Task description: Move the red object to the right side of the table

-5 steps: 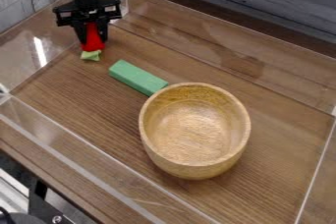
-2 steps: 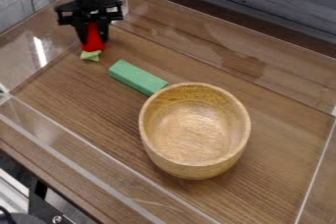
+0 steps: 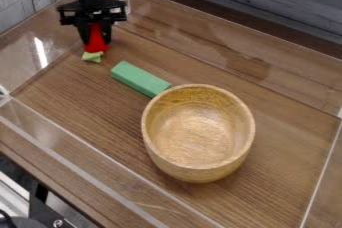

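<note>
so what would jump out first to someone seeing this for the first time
Likely the big wooden bowl, sitting empty at the front centre of the table. Next the red object at the far left, gripped by the black claw pointing straight down. A flat green block lies between them.

Soft even light, slightly blurry, glare on acrylic walls (image 3: 34, 47).

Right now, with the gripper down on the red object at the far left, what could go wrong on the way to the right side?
The gripper is shut on the red object, whose green end sits on the table; a shallow pinch might slip. Carried low, it could clip the green block or the wooden bowl, both lying toward the right. The clear wall stands close beside the gripper.
</note>
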Robot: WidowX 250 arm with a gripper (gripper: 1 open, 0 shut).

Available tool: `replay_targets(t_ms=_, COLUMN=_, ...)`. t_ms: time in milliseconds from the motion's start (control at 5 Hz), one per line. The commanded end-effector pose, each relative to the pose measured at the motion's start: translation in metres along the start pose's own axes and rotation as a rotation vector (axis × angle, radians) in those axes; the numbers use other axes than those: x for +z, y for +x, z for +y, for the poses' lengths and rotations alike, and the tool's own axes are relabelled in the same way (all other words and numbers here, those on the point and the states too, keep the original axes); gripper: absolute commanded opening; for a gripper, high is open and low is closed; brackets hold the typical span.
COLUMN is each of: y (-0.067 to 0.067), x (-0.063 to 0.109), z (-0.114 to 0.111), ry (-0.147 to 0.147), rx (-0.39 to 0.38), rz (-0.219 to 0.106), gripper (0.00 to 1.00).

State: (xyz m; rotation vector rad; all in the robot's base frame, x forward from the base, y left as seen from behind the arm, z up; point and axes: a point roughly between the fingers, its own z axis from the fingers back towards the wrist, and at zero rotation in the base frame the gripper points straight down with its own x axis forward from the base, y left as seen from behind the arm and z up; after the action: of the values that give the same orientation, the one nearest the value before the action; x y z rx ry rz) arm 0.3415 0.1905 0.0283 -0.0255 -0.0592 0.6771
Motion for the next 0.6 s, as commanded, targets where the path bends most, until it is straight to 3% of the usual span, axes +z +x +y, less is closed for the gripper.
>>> replay_targets(t_ms=0, y=-0.0022, x=0.0044, z=-0.0148, ry=0.002, rx=-0.049, rz=-0.004, gripper=0.00)
replay_targets(t_ms=200, y=-0.0023, x=0.0016, z=-0.0148, ry=0.009, rx=-0.059, rz=0.007, gripper=0.00)
replay_targets(t_ms=400, y=-0.0032, x=0.0010, z=-0.0149, ry=0.013, rx=-0.069, rz=0.019, gripper=1.00)
